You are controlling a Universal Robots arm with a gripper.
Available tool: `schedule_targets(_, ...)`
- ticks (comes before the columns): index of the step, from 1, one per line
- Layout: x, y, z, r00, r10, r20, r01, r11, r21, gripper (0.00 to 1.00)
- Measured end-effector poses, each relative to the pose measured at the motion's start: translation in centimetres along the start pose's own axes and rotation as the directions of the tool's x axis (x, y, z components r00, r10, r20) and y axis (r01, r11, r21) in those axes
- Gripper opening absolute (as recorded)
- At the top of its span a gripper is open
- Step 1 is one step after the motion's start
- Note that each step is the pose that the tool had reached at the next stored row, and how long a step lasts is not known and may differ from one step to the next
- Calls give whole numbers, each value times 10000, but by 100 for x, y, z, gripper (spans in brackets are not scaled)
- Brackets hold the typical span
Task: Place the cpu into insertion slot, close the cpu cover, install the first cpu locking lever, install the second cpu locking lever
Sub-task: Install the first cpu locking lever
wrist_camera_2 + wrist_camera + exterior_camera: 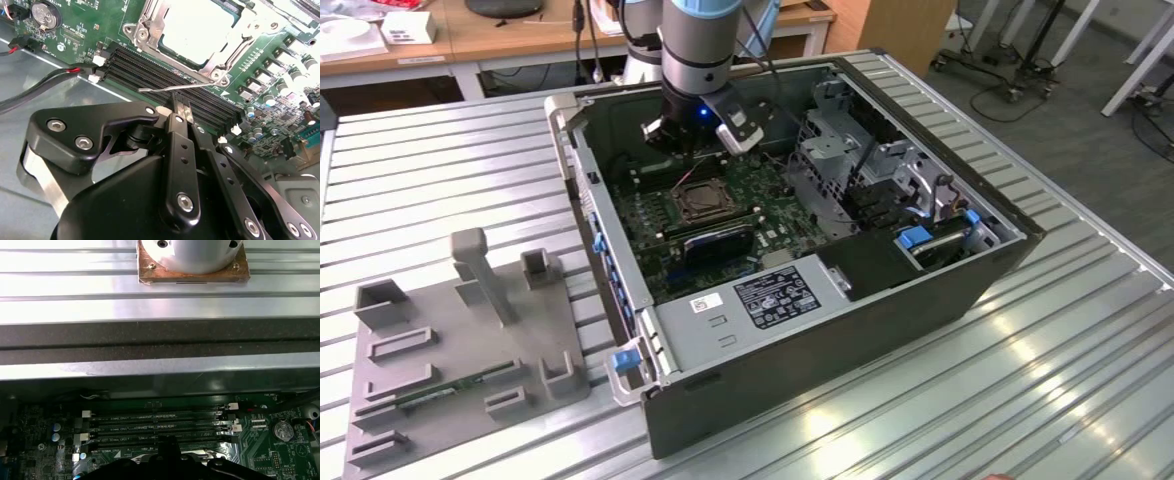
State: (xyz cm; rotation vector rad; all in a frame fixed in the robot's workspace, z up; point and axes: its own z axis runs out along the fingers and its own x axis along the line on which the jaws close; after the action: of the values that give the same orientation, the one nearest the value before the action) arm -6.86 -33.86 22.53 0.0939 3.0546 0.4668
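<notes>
The cpu (195, 27) lies flat in the insertion slot (698, 203), its silvery top showing through the window of the cpu cover (146, 31), which lies closed over it. A thin silver locking lever (170, 89) sticks out from the socket's corner, slanting over the black memory slots (145, 70). My gripper (183, 107) is shut with its fingers pressed together, the tips right at this lever; I cannot tell whether they touch it. In the exterior view the gripper (700, 150) hangs inside the open computer case just behind the socket.
A dark heatsink block (720, 243) lies in front of the socket. A drive cage (834, 140) stands on the exterior view's right. Red and black cables (30, 92) and a coin battery (46, 15) lie close by. A grey fixture (467, 330) rests on the table.
</notes>
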Motion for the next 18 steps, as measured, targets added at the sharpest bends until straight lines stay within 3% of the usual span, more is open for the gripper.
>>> schedule_targets(10, -25, -8, 30, 10000, 0, 1, 0, 10000, -2, 11)
schedule_targets(18, -52, -26, 94, 10000, 0, 0, 0, 10000, -1, 11)
